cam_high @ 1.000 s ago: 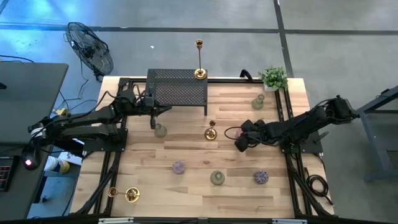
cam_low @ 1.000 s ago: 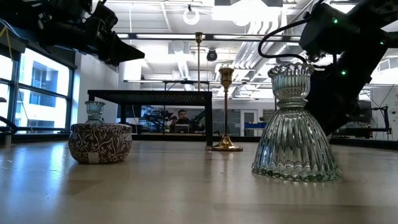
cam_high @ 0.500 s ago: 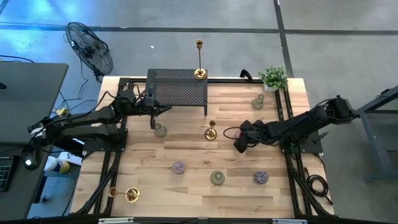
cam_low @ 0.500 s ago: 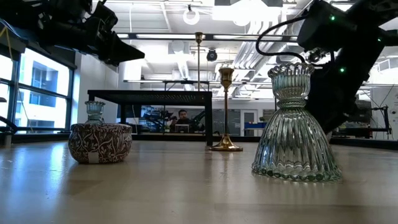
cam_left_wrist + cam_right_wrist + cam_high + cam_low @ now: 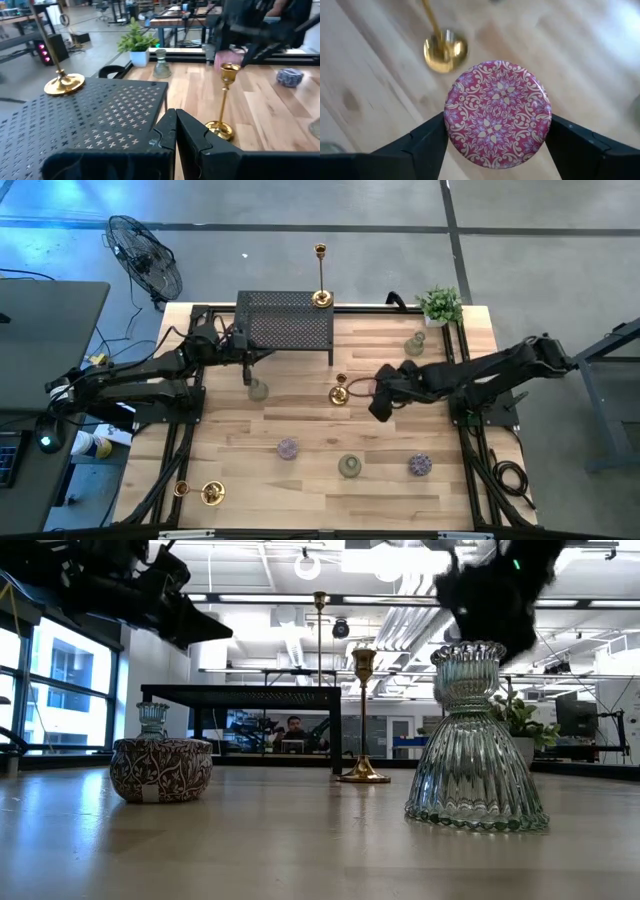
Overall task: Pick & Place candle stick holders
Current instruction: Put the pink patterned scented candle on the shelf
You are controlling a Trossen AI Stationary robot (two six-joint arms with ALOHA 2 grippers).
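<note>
Pink patterned holder [image 5: 497, 107] clamped in right gripper [image 5: 380, 402] beside gold candlestick [image 5: 340, 389]; left gripper [image 5: 249, 368] together.

One camera hangs overhead, looking straight down on the whole counter [image 5: 300, 425]. Another sits at counter height, looking level into the room — a glass holder [image 5: 475, 740] looms close. Each wrist camera looks past its own tool; the left wrist view and low view share the mesh rack [image 5: 75, 115].

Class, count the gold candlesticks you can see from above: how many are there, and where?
3 gold candlesticks: one on the black mesh rack, one mid-table beside the right gripper, one at the near-left corner. None seems hidden.
</note>
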